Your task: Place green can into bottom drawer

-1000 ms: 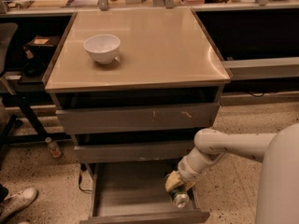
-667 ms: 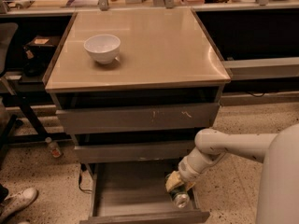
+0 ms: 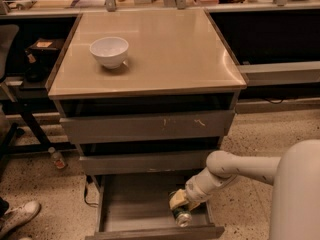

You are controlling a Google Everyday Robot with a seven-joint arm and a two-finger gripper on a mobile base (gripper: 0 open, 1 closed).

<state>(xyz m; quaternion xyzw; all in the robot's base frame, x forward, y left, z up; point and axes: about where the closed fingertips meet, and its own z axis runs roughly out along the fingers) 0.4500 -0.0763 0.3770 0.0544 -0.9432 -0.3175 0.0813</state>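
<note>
Hand (image 3: 179,202) in bottom drawer (image 3: 131,205); green can (image 3: 183,217) in its grip.

A white bowl (image 3: 109,51) sits on the beige cabinet top (image 3: 170,54), toward ten o'clock of its surface; under the top, the scratched top drawer (image 3: 147,126) and the middle drawer (image 3: 145,161) are shut. On the speckled floor (image 3: 270,129), a small plastic bottle (image 3: 57,158) stands at nine o'clock from the cabinet; a white shoe (image 3: 17,218) lies at eight o'clock; a black cable (image 3: 89,196) hangs beside the cabinet's left edge; a cluttered workbench (image 3: 50,1) runs along twelve o'clock.
</note>
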